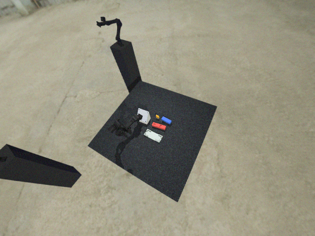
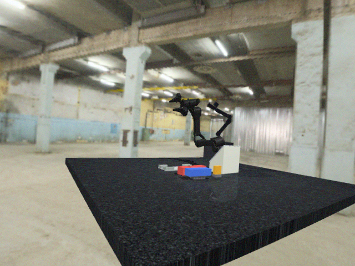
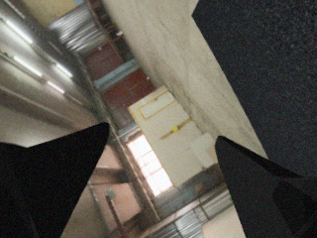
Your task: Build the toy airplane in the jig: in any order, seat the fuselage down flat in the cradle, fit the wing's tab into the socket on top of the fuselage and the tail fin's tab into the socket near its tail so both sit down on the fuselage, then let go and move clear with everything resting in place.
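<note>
The red fuselage (image 1: 158, 125) (image 2: 183, 169) lies flat on the black table (image 1: 165, 164) (image 2: 172, 214), with two dark sockets on its top. The blue wing (image 1: 166, 120) (image 2: 197, 172) and the small yellow tail fin (image 1: 157, 116) (image 2: 217, 169) lie just beside it. The light grey jig cradle (image 1: 153, 135) (image 2: 167, 167) lies empty on the fuselage's other side. My gripper (image 1: 138, 117) (image 2: 176, 105) (image 3: 163, 135) is open and empty. It is raised high above the table, well apart from all the parts, and points outward at the hall.
A white wedge block (image 1: 144, 118) (image 2: 226, 160) stands next to the tail fin, by the arm's base. A dark pillar (image 1: 125, 63) with a second robot arm stands at the table's far corner, another (image 1: 38, 167) lies off to the left. The table's edge shows in the wrist view (image 3: 277, 59).
</note>
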`<state>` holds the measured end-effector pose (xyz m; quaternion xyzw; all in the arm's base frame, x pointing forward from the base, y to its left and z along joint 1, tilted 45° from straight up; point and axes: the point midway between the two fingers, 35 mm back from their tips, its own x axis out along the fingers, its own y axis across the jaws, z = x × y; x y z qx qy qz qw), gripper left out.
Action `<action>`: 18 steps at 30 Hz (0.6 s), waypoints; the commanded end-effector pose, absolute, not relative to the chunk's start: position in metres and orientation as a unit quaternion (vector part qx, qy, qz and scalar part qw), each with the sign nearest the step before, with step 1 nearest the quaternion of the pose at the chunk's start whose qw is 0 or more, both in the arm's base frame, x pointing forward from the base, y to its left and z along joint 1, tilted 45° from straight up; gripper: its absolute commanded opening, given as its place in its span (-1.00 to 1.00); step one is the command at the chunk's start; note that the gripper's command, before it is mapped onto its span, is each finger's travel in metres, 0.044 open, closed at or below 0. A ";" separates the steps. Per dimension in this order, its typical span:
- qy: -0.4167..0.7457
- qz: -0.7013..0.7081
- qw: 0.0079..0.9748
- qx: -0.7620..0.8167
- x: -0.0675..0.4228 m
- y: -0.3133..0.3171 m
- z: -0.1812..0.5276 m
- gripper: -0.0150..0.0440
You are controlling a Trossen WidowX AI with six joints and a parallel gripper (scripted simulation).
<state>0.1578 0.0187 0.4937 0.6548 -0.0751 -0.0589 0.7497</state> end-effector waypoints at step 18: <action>-0.009 -0.040 0.968 0.248 0.242 0.177 0.408 1.00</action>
